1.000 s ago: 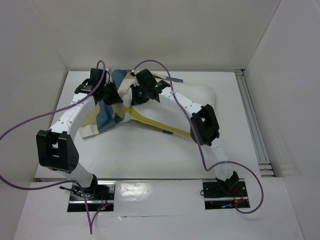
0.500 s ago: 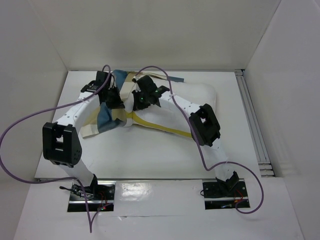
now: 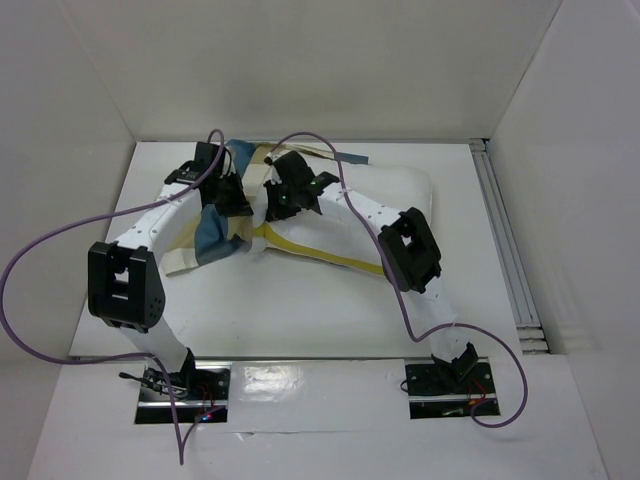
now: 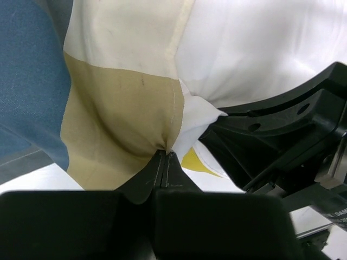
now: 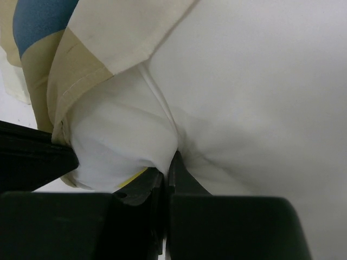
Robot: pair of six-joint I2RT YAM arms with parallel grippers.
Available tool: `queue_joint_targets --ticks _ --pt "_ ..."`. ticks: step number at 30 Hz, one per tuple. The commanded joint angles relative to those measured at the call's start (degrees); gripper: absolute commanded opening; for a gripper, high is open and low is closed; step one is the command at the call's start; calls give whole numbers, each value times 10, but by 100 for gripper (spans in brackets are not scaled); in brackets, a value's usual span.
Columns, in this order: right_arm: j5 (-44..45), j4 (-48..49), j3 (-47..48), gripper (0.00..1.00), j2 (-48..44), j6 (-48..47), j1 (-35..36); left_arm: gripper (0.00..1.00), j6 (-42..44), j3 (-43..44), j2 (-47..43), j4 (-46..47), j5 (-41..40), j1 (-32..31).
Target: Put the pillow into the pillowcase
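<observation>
Left tool clamped on tan pillowcase fabric, right tool clamped on white pillow, pillowcase hem overlapping pillow

Pillow look: soft, white, rectangular, with thin yellow piping along the edge.
Pillow place: flat on the bench near the far edge, stretching from the middle toward the far right corner.
Pillow state: right part bare; left end bunched into a pinched fold, just under the cover's cream hem.
Pillowcase look: big blue, tan and cream checked blocks.
Pillowcase place: left of the pillow, toward the far left corner.
Pillowcase state: crumpled, mouth facing the pillow, hem draped over the pillow's left end; tan block puckered into a tight fold.
</observation>
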Motion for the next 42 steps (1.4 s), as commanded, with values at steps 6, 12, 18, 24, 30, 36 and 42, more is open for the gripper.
queue_joint_targets --ticks 6,12,18,24,30,36,42 --pt "11 18 12 0 -24 10 -1 0 -3 20 -21 25 52 -6" --pt "23 -7 89 0 0 10 -6 0 -3 25 -66 15 117 -11" --pt "17 -7 113 0 21 10 -11 0 -3 20 -101 9 148 -11" --pt "11 18 71 0 5 30 -17 0 12 -10 -92 9 143 -11" --pt "36 43 47 0 -61 42 -34 0 36 -64 -55 9 116 -11" --pt "42 43 47 0 -110 42 -62 0 66 -67 -62 9 116 -11" --pt "16 43 107 0 -61 54 -83 0 87 -61 -74 -7 154 -22"
